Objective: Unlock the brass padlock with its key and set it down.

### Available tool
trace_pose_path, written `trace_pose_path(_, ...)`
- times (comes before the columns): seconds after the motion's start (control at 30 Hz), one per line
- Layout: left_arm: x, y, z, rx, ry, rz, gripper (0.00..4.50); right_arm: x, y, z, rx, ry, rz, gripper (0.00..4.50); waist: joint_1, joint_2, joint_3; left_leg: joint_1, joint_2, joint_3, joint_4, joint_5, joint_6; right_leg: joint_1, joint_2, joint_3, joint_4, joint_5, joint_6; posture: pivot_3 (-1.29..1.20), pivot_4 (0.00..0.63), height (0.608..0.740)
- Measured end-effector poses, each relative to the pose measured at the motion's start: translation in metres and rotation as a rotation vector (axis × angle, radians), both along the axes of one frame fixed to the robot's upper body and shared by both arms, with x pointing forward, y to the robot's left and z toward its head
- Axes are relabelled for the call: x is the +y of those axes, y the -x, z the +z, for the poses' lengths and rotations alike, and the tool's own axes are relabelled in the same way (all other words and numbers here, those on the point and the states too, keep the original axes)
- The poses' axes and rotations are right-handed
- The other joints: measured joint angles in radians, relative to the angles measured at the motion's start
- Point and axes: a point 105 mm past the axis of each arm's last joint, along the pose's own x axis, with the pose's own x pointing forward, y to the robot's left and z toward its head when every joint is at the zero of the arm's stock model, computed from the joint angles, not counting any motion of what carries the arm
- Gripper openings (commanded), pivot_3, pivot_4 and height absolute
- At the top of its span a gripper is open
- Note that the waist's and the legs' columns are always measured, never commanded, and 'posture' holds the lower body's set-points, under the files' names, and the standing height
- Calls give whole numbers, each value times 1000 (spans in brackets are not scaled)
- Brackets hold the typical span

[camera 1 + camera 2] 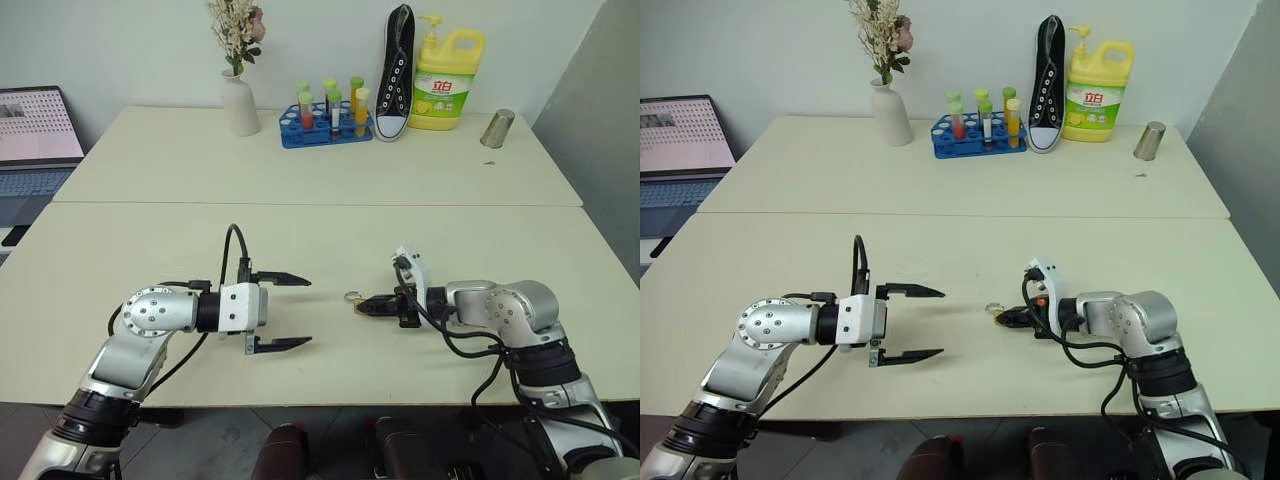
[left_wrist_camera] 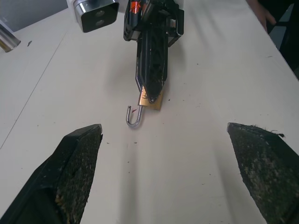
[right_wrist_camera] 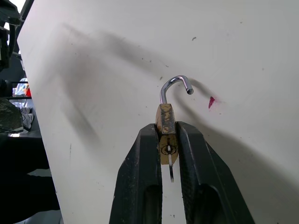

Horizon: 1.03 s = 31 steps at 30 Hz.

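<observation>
The brass padlock (image 3: 165,119) is a small gold body with its silver shackle (image 3: 174,86) swung open. My right gripper (image 1: 372,305) is shut on the body and holds it just over the near table's middle, with the shackle pointing towards my left gripper. A thin silver key blade (image 3: 171,171) shows between the fingers at the body's keyhole end. My left gripper (image 1: 309,311) stands wide open with nothing in it, a short way to the left of the padlock (image 2: 150,99) and facing it. In the left wrist view its fingers (image 2: 74,158) frame the padlock from a distance.
At the back of the far table stand a white vase with flowers (image 1: 239,100), a blue rack of tubes (image 1: 325,122), a black shoe (image 1: 396,70), a yellow detergent bottle (image 1: 448,80) and a metal cup (image 1: 497,128). A laptop (image 1: 35,130) sits at the far left.
</observation>
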Motion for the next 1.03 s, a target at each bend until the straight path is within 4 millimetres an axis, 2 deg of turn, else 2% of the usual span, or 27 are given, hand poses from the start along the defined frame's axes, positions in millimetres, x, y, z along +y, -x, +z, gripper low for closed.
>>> trace_pose_path(0.03,0,0,0,0,0,0,4500,0,0,0,0,2,2,142,0,0,0,0,0,0,0,0,0,0,0,0,0,0,0,0,150,740)
trace_pose_path(0.07,0,0,0,4,-1,1,4500,-1,0,0,1,9,6,872,0,0,0,0,0,0,0,0,0,0,0,0,0,0,0,0,150,740)
trace_pose_path(0.3,-2,5,-8,100,-9,40,4500,-14,7,3,-43,71,57,3255,4,0,0,0,-1,-1,0,0,0,1,0,-1,0,0,0,0,150,740)
trace_pose_path(0.4,-2,3,-8,129,-9,80,4500,-26,13,5,-168,165,114,4282,5,0,0,0,-1,-1,1,0,0,1,0,-1,-1,0,0,0,150,740)
trace_pose_path(0.43,0,3,-10,145,-17,98,4500,-33,13,6,-213,197,117,4488,5,0,0,0,-1,0,1,0,0,1,0,-1,-1,0,1,0,150,740)
trace_pose_path(0.6,3,2,-10,182,-36,145,4500,-56,13,15,-379,287,106,4488,3,0,0,0,0,0,0,0,0,0,0,0,-1,0,0,0,150,740)
trace_pose_path(0.7,1,4,-5,213,-17,138,4500,-58,25,37,-514,267,153,4488,3,0,1,0,0,-1,-1,0,0,0,1,-1,-1,0,0,0,150,740)
trace_pose_path(0.77,0,4,-2,228,-7,132,4500,-60,34,43,-543,258,172,4488,3,0,1,0,0,-1,0,0,0,0,1,-1,-1,0,0,0,150,740)
trace_pose_path(0.9,0,5,3,253,2,114,4500,-61,51,52,-580,250,206,4488,3,0,1,0,0,0,0,0,0,1,1,0,-1,0,0,0,150,740)
trace_pose_path(1.03,-2,7,6,260,-6,73,4500,-60,58,56,-606,256,226,4488,3,-1,1,1,0,0,0,0,0,1,1,0,-1,0,0,0,150,740)
